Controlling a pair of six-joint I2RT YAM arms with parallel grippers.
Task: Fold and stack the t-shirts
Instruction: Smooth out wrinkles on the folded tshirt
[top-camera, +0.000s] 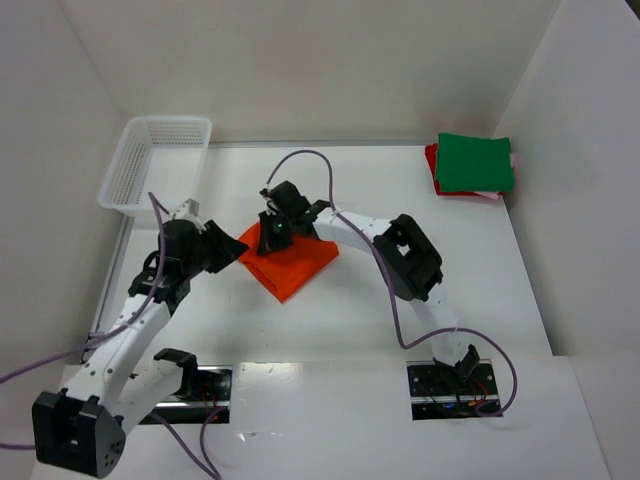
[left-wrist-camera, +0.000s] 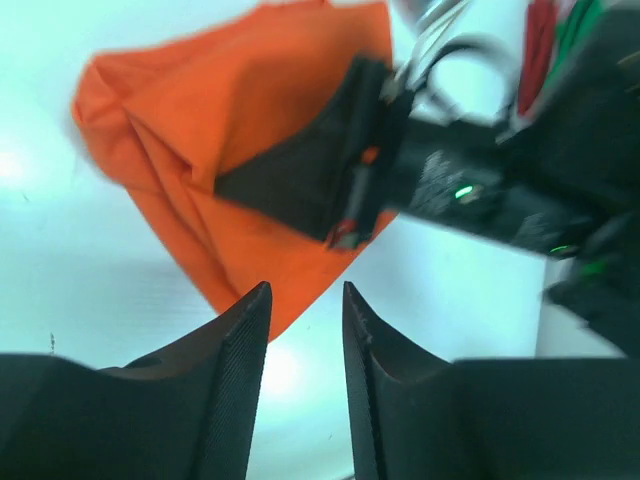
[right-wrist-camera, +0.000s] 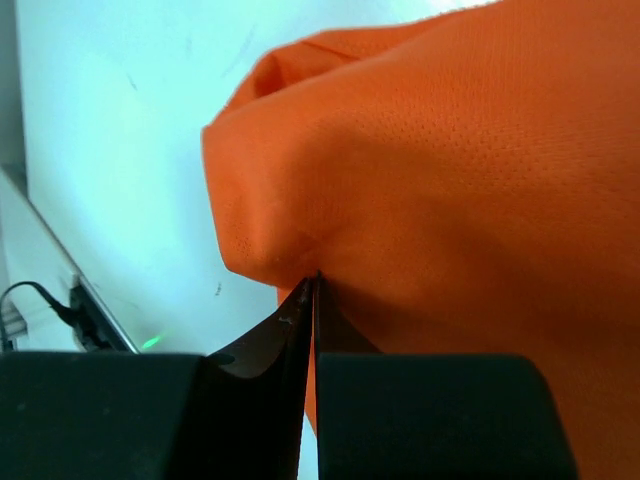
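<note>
The orange t-shirt (top-camera: 293, 268) lies folded mid-table, one corner pointing at the near edge. My right gripper (top-camera: 272, 234) comes down on its far edge. In the right wrist view its jaws (right-wrist-camera: 316, 278) are shut, pinching a puckered fold of the orange cloth (right-wrist-camera: 450, 180). My left gripper (top-camera: 233, 249) hovers at the shirt's left corner. In the left wrist view it (left-wrist-camera: 305, 290) is open with a corner of the orange cloth and bare table showing between the fingers. The orange cloth (left-wrist-camera: 190, 120) lies just past the left fingertip. A green folded t-shirt (top-camera: 474, 163) tops a stack at the far right, with red (top-camera: 432, 160) and pink (top-camera: 506, 194) edges beneath.
A white mesh basket (top-camera: 160, 160) stands at the far left, close behind my left arm. White walls close the table on the left, back and right. The right arm's purple cable (top-camera: 390, 300) loops over the table near its base.
</note>
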